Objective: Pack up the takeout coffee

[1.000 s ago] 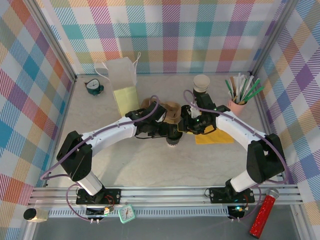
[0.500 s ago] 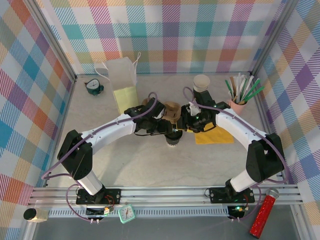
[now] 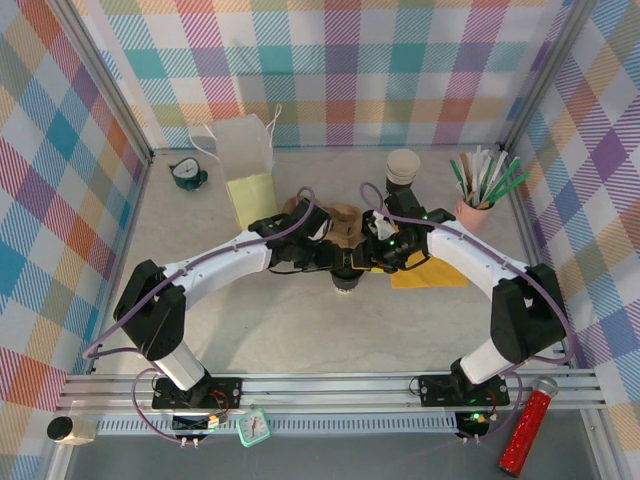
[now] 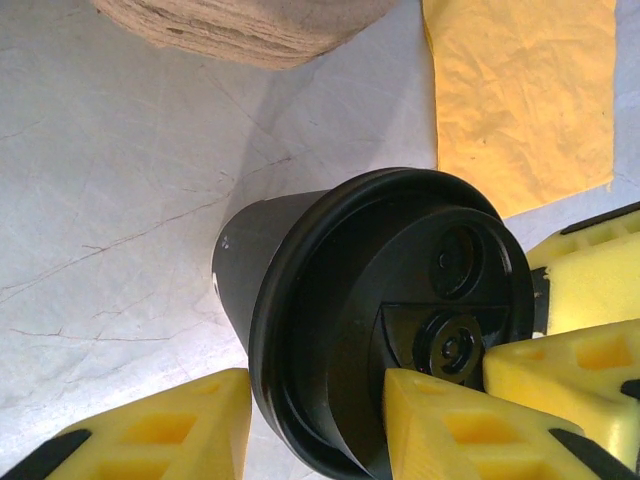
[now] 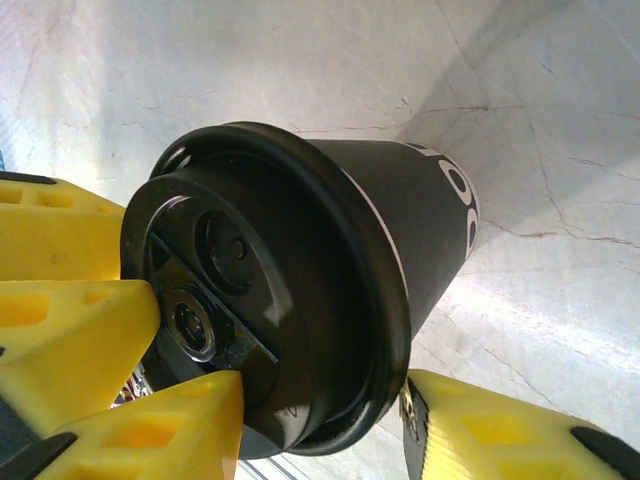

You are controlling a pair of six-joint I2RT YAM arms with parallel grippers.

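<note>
While its black lid (image 4: 420, 290) hides the contents, the takeout coffee (image 4: 250, 260) sits between left gripper (image 4: 315, 405) and right gripper (image 5: 320, 400). Both claws' fingers (image 4: 150, 440) sit astride the lid; clamped or loose, cannot tell.

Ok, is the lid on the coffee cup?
On. The black lid covers the rim of the cup in both wrist views. Whether it is snapped fully down, cannot tell.
</note>
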